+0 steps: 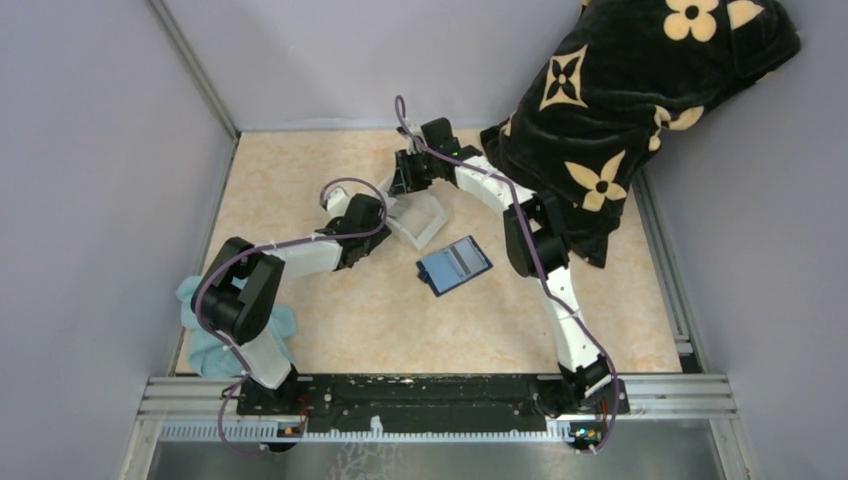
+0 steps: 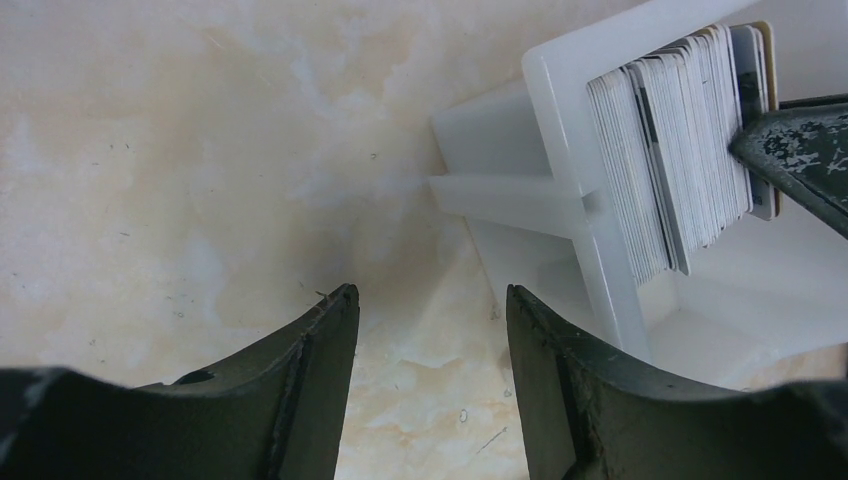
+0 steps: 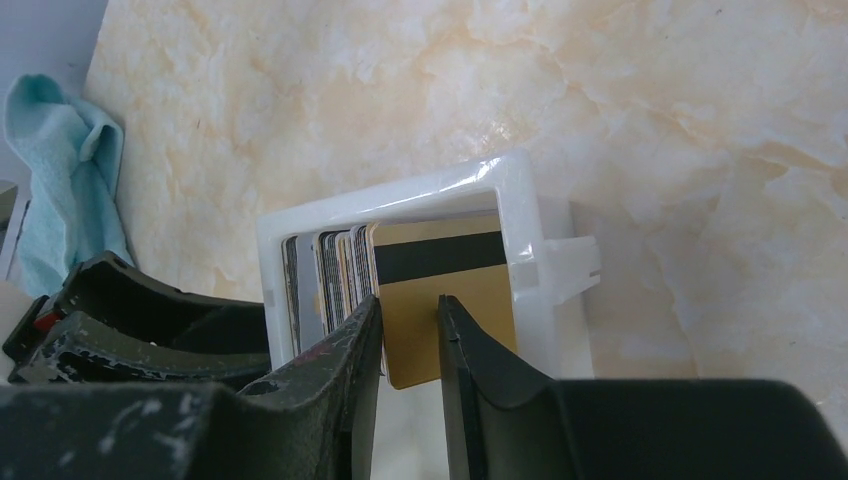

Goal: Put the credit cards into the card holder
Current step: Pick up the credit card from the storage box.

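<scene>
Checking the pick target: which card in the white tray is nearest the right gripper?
The tan card with the black stripe, at the stack's end by the tray wall; the others look grey or white.

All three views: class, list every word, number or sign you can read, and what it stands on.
No readable text anywhere.
Tan card: black stripe only.
Other cards: mostly edge-on, nothing legible.
Card holder: too small to tell.
Black blanket: tan flower motifs, no letters.
</scene>
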Controlling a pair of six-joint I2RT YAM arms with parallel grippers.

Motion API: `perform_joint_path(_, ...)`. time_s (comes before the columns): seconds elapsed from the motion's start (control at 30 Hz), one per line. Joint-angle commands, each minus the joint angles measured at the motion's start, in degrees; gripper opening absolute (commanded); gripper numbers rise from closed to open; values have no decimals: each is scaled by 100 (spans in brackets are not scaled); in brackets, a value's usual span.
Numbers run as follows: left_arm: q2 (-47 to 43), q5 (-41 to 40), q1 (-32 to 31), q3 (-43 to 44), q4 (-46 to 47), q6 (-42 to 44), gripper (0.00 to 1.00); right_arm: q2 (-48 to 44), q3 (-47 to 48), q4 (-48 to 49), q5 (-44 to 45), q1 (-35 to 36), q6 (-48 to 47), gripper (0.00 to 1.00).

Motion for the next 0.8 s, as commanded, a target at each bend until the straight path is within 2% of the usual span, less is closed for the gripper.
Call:
perform_joint_path(0.0,81,71,55,116,-7,0,62,-490,-70,79,-153,127,99,27)
perform_joint_path(0.4,220,145,95,254,-45,56,62,-561,-100,88,-136,210,190,30)
perform_joint_path(0.77,205,191,110,206,-41,44,62,-601,-58,-44,-74,263,169,21)
